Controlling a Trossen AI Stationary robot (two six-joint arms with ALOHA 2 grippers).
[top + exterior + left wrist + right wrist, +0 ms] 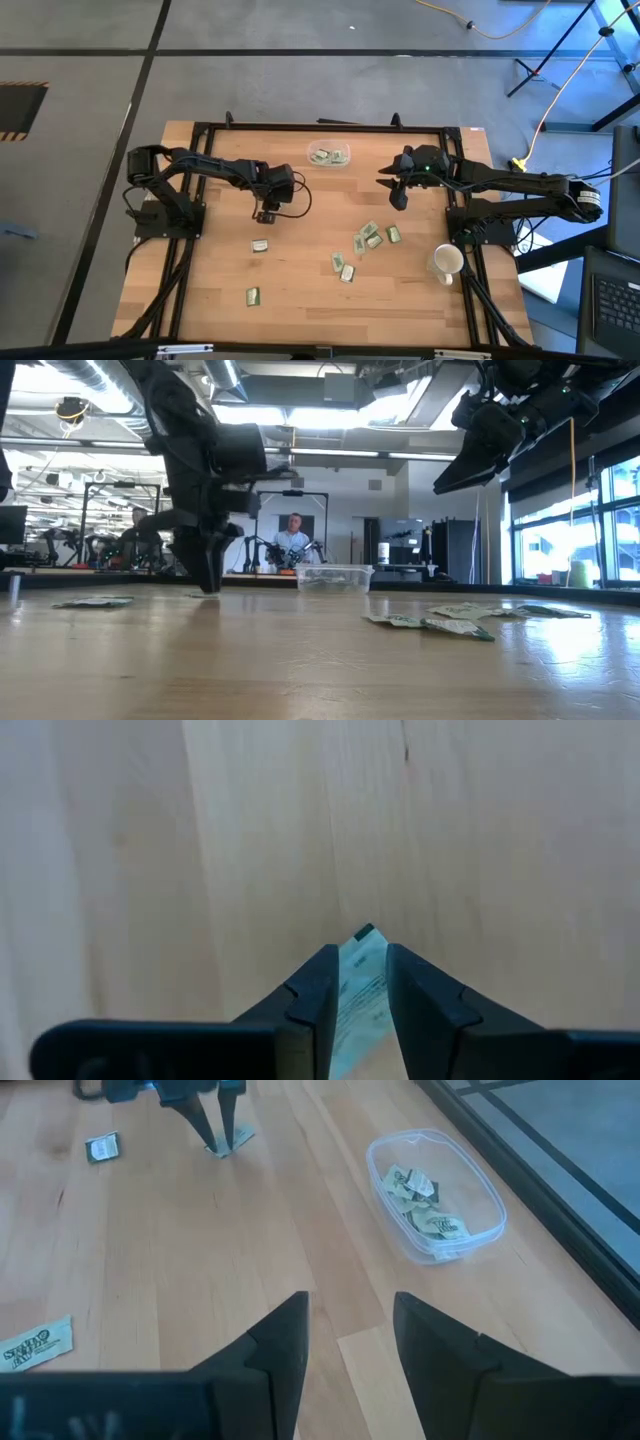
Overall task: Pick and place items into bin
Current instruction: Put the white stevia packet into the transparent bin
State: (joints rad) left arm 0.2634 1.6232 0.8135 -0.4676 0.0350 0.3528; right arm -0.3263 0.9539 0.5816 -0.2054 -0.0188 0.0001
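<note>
Left wrist view: a pale green-and-white packet (358, 995) is seen lying between the two fingers of the left tool (357, 982), its long axis running forward along the gap, one end poking out past the fingertips. The fingers stand close on either side of it, partly closed; a firm clamp cannot be confirmed, so the grip is judged as forming, not made. High view: the left tool (265, 213) is placed low over the desk (300, 320), left of centre, with the clear bin (329, 154) lying beyond it toward the far edge and slightly to the right, a few packets already inside. The right tool (397, 192) is held above the desk, fingers spread and empty, and is nearer the bin. Loose packets (368, 240) are scattered mid-desk, others apart near the front left. The white cup (446, 262) is noted by the right edge.
</note>
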